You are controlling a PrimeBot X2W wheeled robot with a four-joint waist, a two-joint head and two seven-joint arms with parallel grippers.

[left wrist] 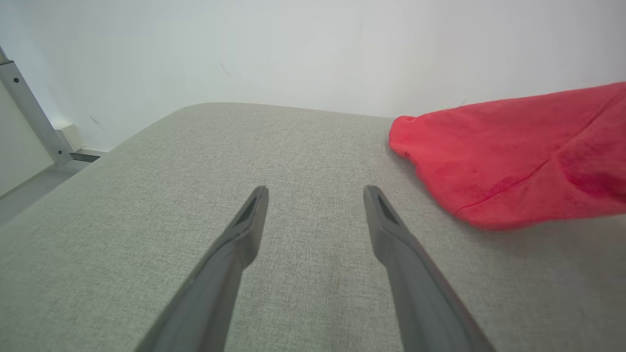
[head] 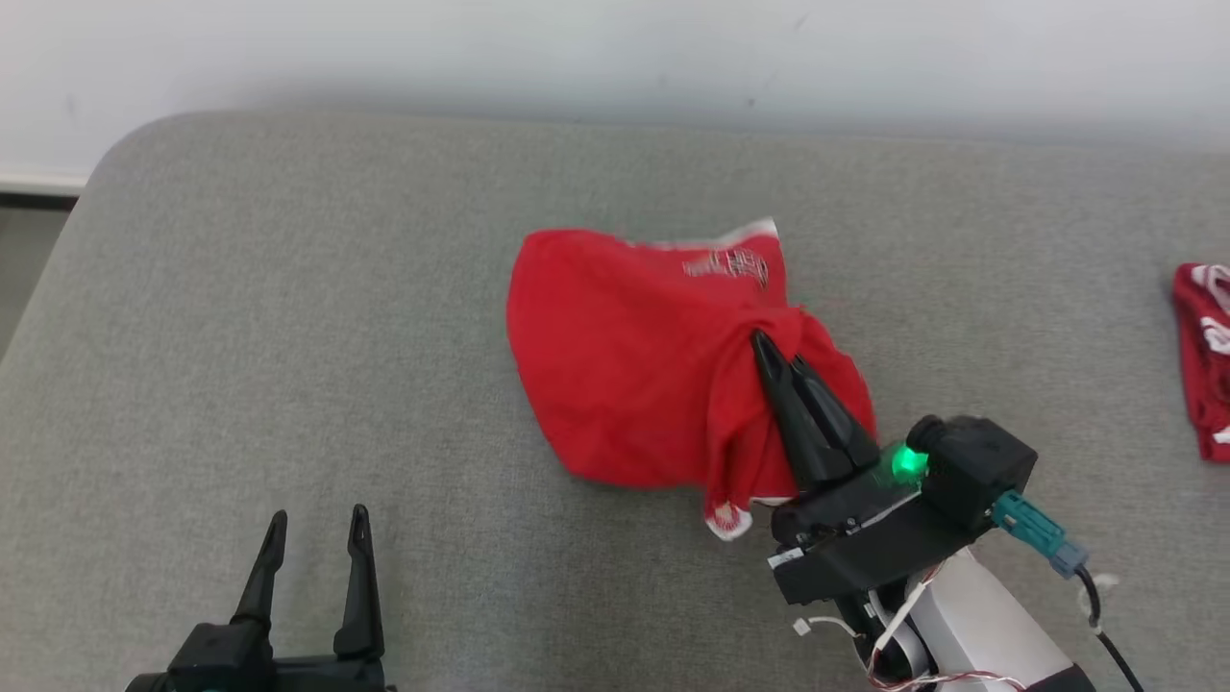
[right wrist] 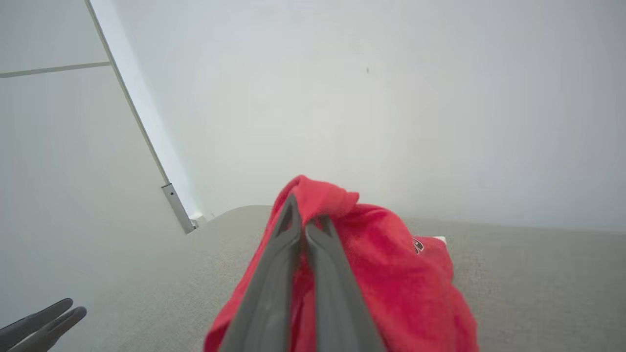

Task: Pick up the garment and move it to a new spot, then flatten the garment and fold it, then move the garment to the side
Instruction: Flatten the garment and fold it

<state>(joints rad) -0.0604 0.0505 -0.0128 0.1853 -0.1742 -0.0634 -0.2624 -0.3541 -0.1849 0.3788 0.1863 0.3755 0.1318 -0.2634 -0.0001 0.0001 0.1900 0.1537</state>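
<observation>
The garment (head: 625, 365) is a crumpled red piece of clothing with white trim, in the middle of the grey cushioned surface (head: 288, 336). My right gripper (head: 778, 354) is shut on a bunched fold near the garment's right side and holds it raised, the cloth draping from the fingertips. In the right wrist view the red garment (right wrist: 401, 278) hangs around the closed right gripper (right wrist: 305, 217). My left gripper (head: 317, 524) stands open at the lower left, apart from the cloth. The left wrist view has the garment (left wrist: 513, 151) to the right of the open left gripper (left wrist: 315, 193).
Another red and white cloth (head: 1206, 356) lies at the right edge of the surface. A pale wall (head: 615, 48) runs behind the far edge. The surface's rounded far left corner (head: 135, 144) drops to the floor. My left gripper's fingers (right wrist: 39, 322) show at the right wrist view's lower left.
</observation>
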